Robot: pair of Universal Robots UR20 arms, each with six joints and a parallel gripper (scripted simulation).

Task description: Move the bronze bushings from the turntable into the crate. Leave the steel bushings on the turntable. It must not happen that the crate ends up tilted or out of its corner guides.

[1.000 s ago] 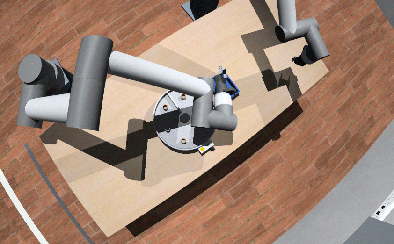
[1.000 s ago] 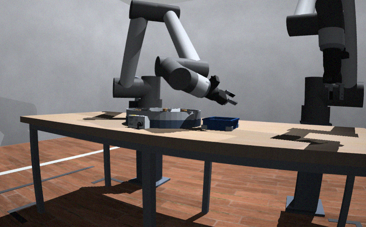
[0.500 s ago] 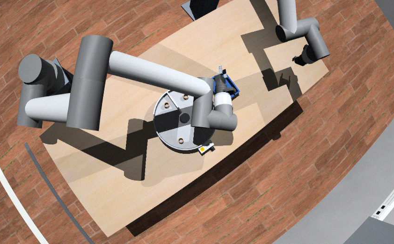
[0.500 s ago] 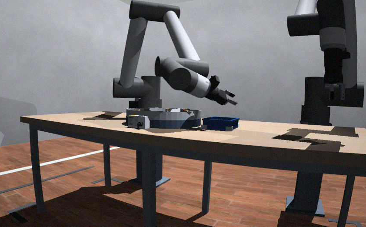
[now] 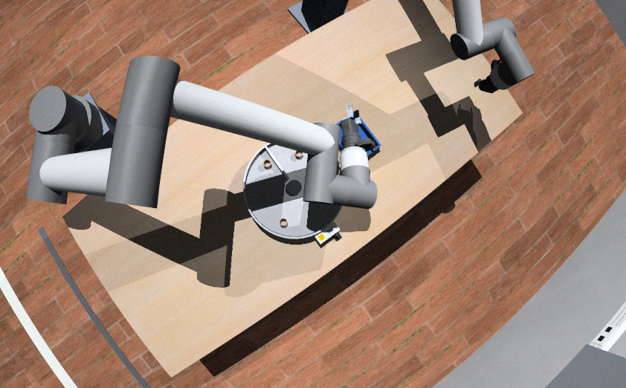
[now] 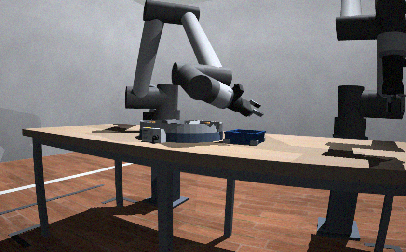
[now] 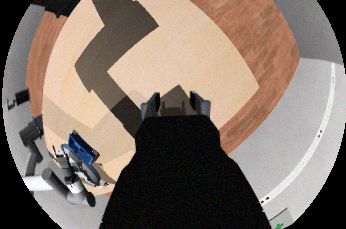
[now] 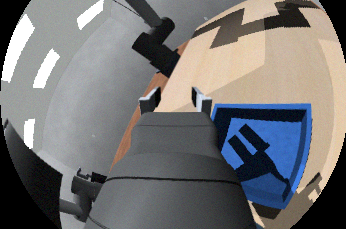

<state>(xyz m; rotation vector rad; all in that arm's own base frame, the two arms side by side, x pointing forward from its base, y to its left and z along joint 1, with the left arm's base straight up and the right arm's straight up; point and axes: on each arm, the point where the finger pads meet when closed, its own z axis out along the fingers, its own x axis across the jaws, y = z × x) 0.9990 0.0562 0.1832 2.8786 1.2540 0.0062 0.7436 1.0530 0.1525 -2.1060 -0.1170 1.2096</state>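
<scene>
The turntable (image 5: 263, 212) (image 6: 195, 129) stands left of the blue crate (image 5: 364, 131) (image 6: 245, 138) (image 8: 304, 139). Three bronze-coloured rings show on it: one bushing (image 5: 263, 164) at upper left, one bushing (image 5: 295, 155) near the top and one bushing (image 5: 279, 223) at the bottom. I cannot make out any steel bushing; shadow and the right arm hide part of the disc. The crate sits flat; its visible floor shows only my gripper's shadow. My right gripper (image 5: 352, 111) (image 6: 259, 108) (image 8: 176, 93) is open and empty, above the crate. My left gripper (image 5: 477, 83) (image 6: 395, 107) (image 7: 174, 97) is open and empty, far from both.
A white box with a yellow square (image 5: 321, 237) (image 6: 153, 135) stands at the turntable's edge. Small corner guides (image 6: 253, 143) stand at the crate's base. The right arm spans over the turntable. The left arm hangs over the table's far end.
</scene>
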